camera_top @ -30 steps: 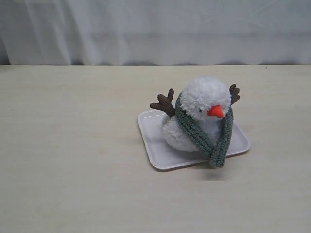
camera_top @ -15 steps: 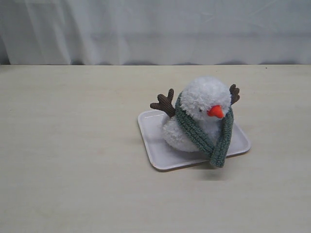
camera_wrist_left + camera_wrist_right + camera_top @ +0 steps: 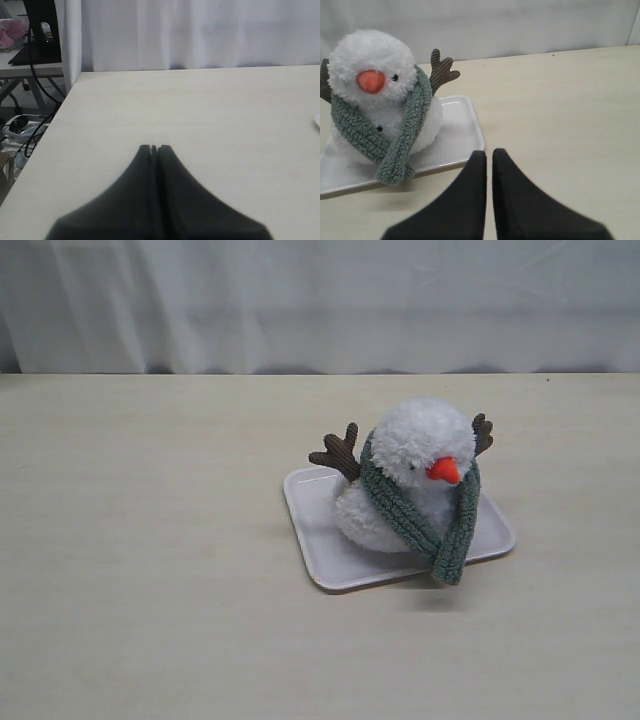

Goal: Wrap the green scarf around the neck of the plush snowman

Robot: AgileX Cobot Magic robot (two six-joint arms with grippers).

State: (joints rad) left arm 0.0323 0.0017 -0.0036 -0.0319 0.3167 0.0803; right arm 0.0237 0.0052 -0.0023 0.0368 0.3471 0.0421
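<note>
On the tray (image 3: 312, 530): snowman (image 3: 420, 440) with scarf (image 3: 398, 502) in place.
At left, the left gripper (image 3: 154, 148) is seen pressed shut and empty over the table (image 3: 200, 110). Right of centre, the scarf is looped around the neck, its ends crossed in front and reaching the tray's edge. The right gripper (image 3: 489, 153), all but closed and empty, is held near the tray.
</note>
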